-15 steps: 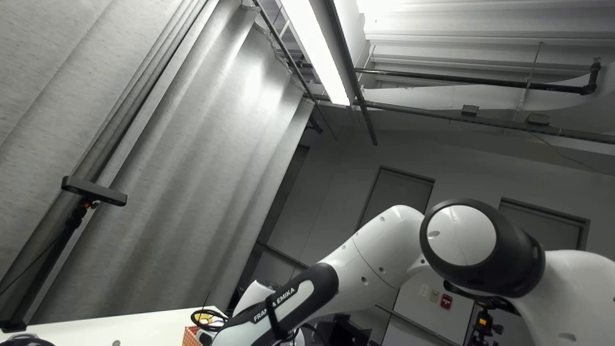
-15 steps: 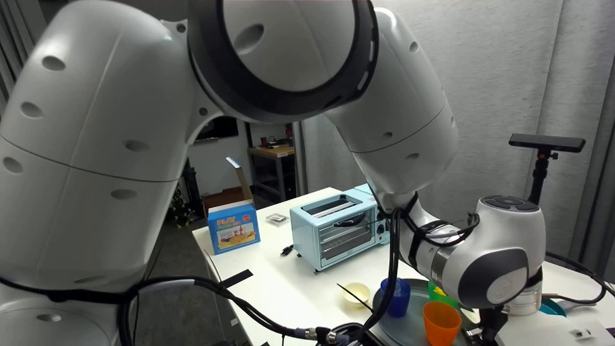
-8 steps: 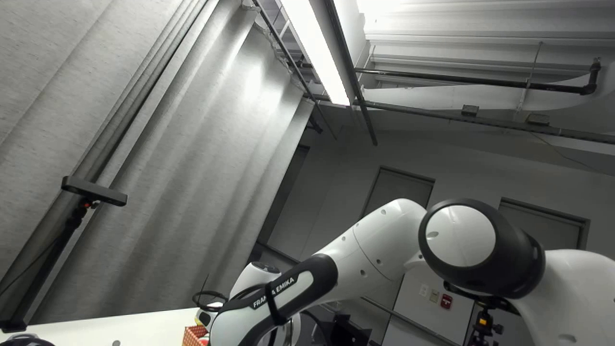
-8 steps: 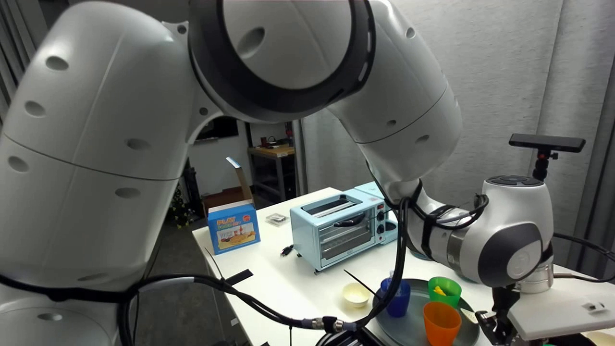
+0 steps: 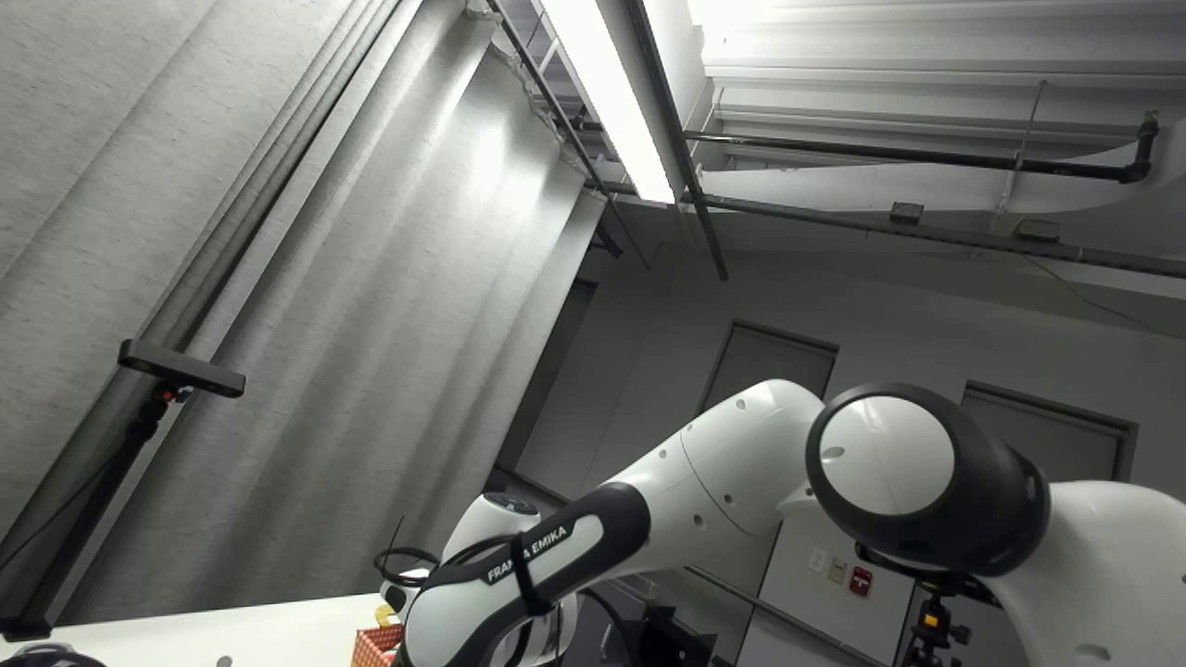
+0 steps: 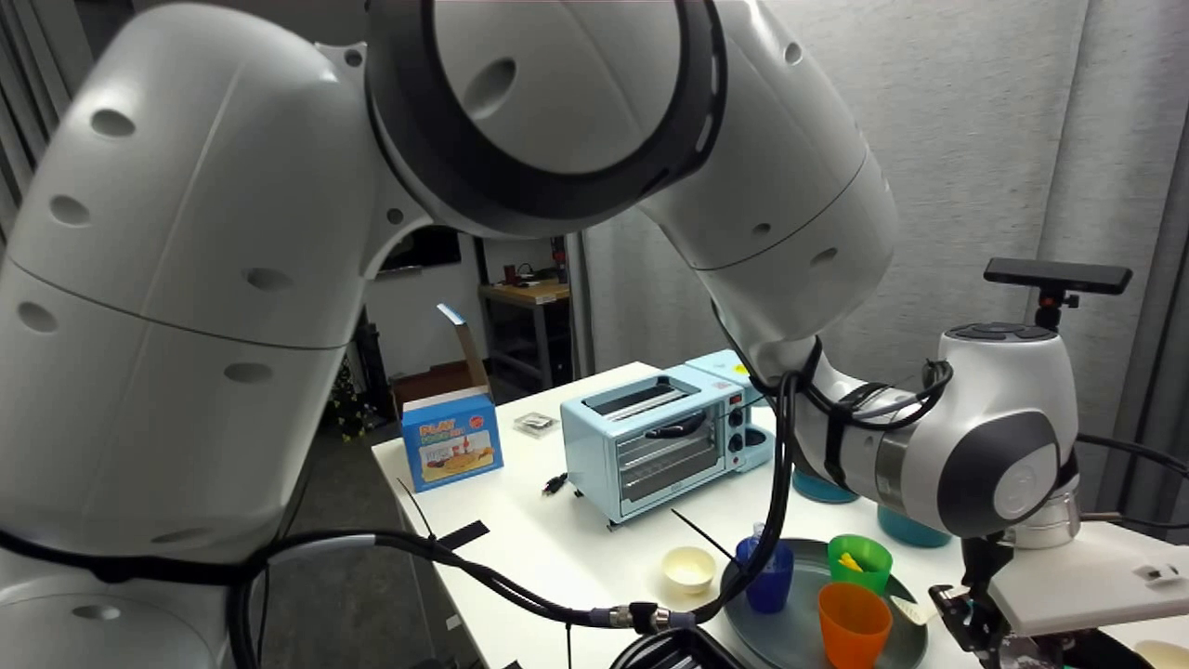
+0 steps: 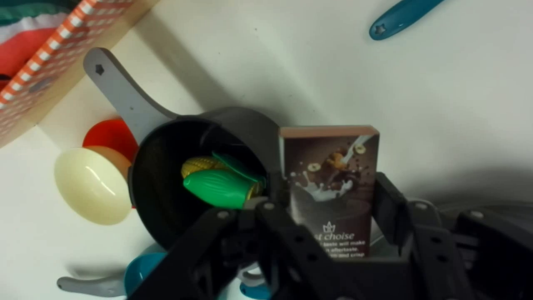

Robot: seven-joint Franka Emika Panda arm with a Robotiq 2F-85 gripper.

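My gripper (image 7: 331, 191) is shut on a small brown box (image 7: 333, 166) printed with a milk splash and nuts. One finger presses each side of the box in the wrist view. A black pot (image 7: 254, 129) with a grey handle stands just left of the box, its wall partly behind the left finger. A toy corn cob (image 7: 220, 187) with green husk lies inside the pot. In an exterior view the gripper (image 6: 971, 618) points down at the lower right, right of the grey round tray (image 6: 790, 632); the held box cannot be made out clearly there.
An orange cup (image 6: 853, 624), a green cup (image 6: 862, 562) and a blue cup (image 6: 769, 581) stand on the tray. A checkered box (image 7: 54, 62), cream bowl (image 7: 89, 187) and red dish (image 7: 110, 135) lie near the pot. A blue toaster oven (image 6: 650, 455) stands behind.
In both exterior views the arm's wrist has risen. Where the gripper shows, it has also moved right, uncovering the green cup and teal bowls behind.
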